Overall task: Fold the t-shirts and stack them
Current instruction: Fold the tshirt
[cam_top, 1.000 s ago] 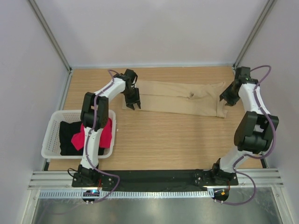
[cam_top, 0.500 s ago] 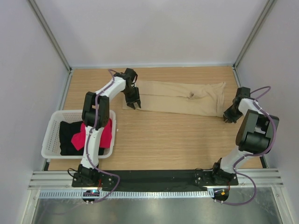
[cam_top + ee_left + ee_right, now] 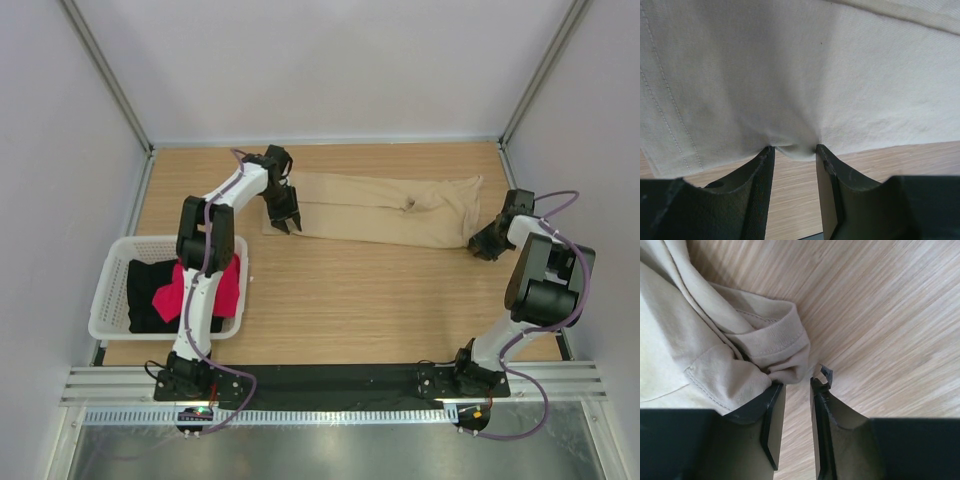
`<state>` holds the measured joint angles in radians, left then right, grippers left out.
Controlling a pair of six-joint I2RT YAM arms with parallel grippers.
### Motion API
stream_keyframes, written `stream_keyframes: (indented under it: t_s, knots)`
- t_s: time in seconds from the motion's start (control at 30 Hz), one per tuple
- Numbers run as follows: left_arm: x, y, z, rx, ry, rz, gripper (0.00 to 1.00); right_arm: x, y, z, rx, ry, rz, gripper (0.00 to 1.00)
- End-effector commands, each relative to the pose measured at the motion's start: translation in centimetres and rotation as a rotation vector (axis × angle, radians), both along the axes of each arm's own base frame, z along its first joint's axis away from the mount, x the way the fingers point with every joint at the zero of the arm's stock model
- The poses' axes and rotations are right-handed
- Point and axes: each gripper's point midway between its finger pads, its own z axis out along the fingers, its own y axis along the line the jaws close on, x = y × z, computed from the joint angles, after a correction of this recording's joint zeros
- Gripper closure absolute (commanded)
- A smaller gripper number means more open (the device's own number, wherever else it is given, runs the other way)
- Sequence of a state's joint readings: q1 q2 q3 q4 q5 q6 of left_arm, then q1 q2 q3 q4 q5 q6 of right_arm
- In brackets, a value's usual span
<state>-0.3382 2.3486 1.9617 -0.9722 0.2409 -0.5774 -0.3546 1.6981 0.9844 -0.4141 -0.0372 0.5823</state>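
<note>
The tan t-shirt (image 3: 380, 208) lies folded into a long strip across the far part of the table. My left gripper (image 3: 284, 222) is at the strip's left near edge. In the left wrist view the cloth (image 3: 790, 75) puckers into a small fold pinched between the fingertips of this gripper (image 3: 795, 148). My right gripper (image 3: 480, 246) is at the strip's right near corner. In the right wrist view its jaws (image 3: 796, 381) stand a narrow gap apart, with the bunched sleeve hem (image 3: 775, 340) touching the tips. The red-pink shirt (image 3: 165, 297) and the black shirt (image 3: 145, 290) lie in the basket.
The white slotted basket (image 3: 105, 290) stands at the left near side, partly under the left arm. Metal frame posts and grey walls close in the table on the left, right and far sides.
My right gripper has swung from the far right end of the tan shirt down to its right near corner. My left gripper has stayed at the left edge.
</note>
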Motion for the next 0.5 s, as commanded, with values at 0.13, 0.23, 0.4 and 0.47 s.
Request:
stream_keyframes:
  t_s: [0.13, 0.23, 0.4, 0.47]
  knots:
    - [0.5, 1.2, -3.7, 0.06, 0.027, 0.015, 0.59, 2.4, -0.8, 3.3, -0.015, -0.131, -0.067, 0.64]
    - [0.4, 1.3, -4.1, 0.062, 0.038, 0.018, 0.59, 2.5, -0.9, 3.1, -0.007, -0.127, -0.073, 0.63]
    - [0.2, 1.3, -4.3, 0.065, 0.046, 0.015, 0.59, 2.7, -1.5, 3.4, -0.022, -0.135, -0.083, 0.62]
    - [0.3, 1.4, -4.3, 0.066, 0.046, 0.016, 0.59, 2.9, -1.9, 3.3, -0.027, -0.137, -0.09, 0.63]
